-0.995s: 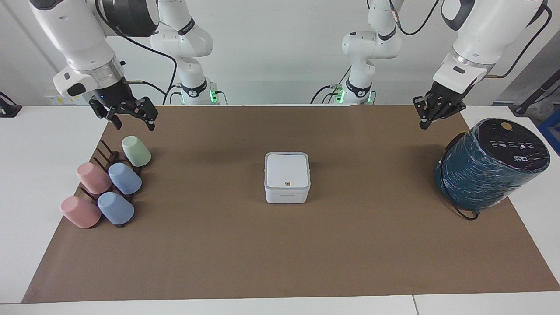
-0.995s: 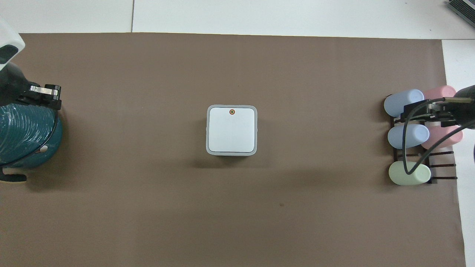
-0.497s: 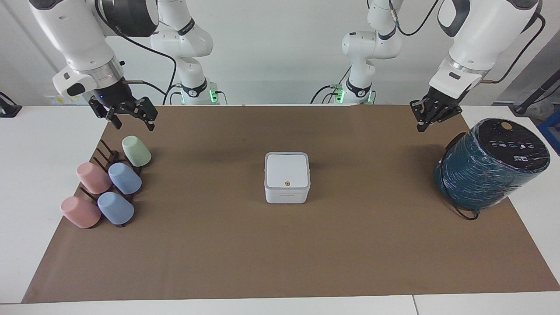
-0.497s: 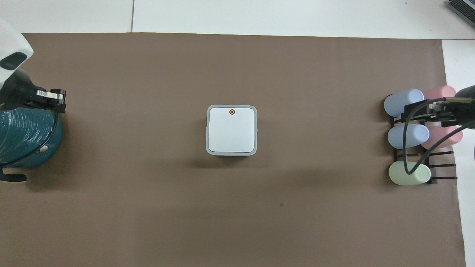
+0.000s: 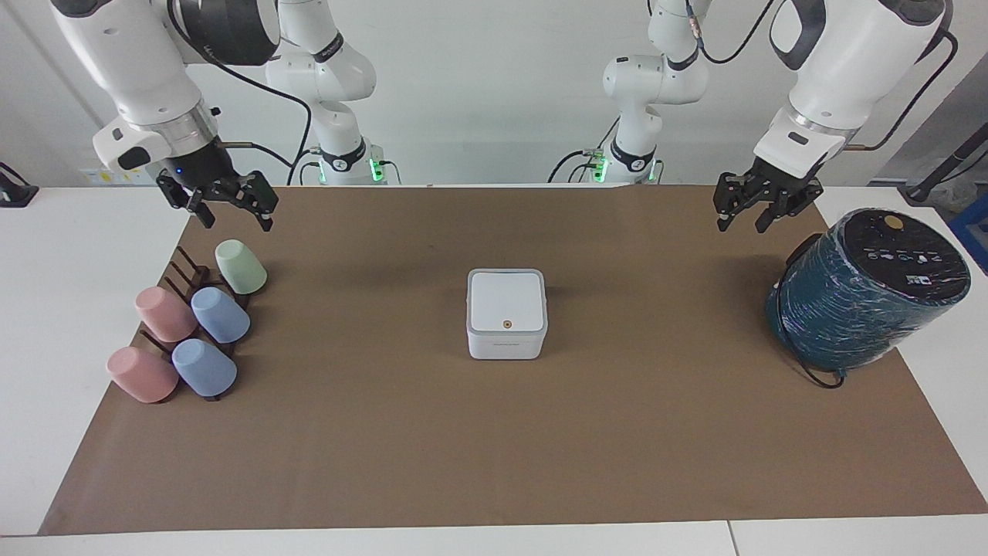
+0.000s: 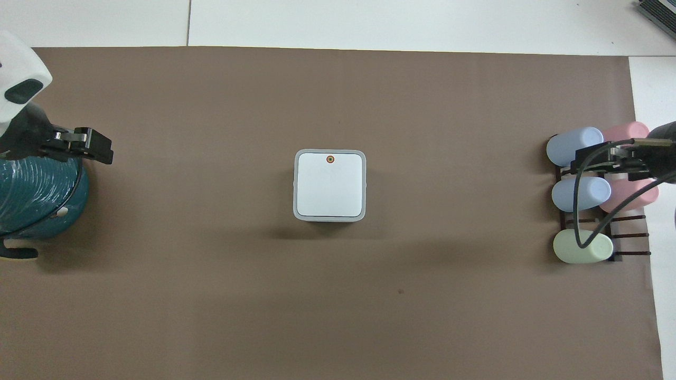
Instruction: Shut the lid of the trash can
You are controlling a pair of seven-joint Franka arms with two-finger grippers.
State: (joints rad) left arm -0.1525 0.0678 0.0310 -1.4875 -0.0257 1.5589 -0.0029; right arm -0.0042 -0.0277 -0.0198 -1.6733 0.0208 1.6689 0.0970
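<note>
The small white cube trash can stands in the middle of the brown mat. Its lid lies flat on top of it, orange dot up; in the overhead view the lid fills the can's grey rim. The blue stripe is hidden. My left gripper is open and empty, up in the air over the mat beside the teal cylinder; it also shows in the overhead view. My right gripper is open and empty, over the cup rack, and waits; the overhead view shows it too.
A large dark teal cylinder with a black cable stands at the left arm's end of the mat. A dark rack with several pastel cups stands at the right arm's end. The brown mat covers most of the white table.
My left gripper has opened partway, still beside the teal cylinder. The right arm, the trash can and the lid have not moved.
</note>
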